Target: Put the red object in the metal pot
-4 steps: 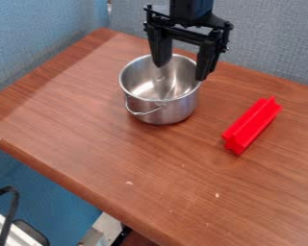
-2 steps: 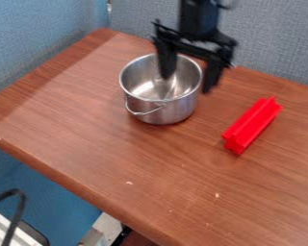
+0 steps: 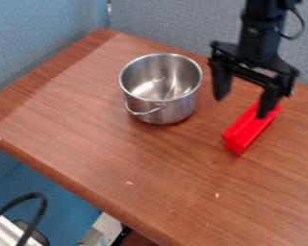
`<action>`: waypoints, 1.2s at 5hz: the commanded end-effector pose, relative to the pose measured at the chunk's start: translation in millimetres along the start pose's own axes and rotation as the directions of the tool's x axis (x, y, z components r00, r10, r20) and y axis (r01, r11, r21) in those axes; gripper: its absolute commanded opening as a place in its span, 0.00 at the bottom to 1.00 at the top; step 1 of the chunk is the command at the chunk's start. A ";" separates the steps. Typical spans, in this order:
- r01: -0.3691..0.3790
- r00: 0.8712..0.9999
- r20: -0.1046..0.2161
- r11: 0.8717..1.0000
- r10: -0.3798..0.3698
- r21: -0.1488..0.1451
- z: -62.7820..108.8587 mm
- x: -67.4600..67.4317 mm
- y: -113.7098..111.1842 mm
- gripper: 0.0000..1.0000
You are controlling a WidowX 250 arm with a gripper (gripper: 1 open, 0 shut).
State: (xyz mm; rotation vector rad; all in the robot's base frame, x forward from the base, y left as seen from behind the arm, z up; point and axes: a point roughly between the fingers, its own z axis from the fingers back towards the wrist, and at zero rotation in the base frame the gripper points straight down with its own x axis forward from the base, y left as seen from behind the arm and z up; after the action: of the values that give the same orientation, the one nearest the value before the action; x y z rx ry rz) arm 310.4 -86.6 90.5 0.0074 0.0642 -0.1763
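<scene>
The red object [image 3: 250, 127] is a bright red elongated block lying on the wooden table to the right of the metal pot. The metal pot [image 3: 161, 87] is a shiny round steel pot standing upright, empty inside, with its thin wire handle hanging down at the front. My gripper [image 3: 245, 98] points down and is open, its two black fingers spread wide just above the far end of the red block. One finger [image 3: 269, 99] overlaps the block's upper end in the picture. Nothing is held between the fingers.
The brown wooden table [image 3: 80, 106] ends in edges at the left and front, with the floor below. A blue wall stands behind. A black cable [image 3: 22, 213] arches up in the air at the lower left.
The gripper has moved right from above the pot to above the red block's far end. It has stayed open. The pot and block have not moved.
</scene>
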 end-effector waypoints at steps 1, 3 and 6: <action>0.026 0.996 0.088 1.000 -0.027 0.006 1.9 21.2 -10.8 1.00; 0.103 0.989 0.101 0.993 -0.108 0.054 -25.4 35.6 -25.7 1.00; 0.048 0.996 0.069 0.996 -0.053 0.072 -41.6 54.3 -50.2 0.00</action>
State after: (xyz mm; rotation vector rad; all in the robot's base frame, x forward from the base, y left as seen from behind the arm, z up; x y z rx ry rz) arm 353.3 -139.8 43.6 0.0659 -0.0035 -0.2128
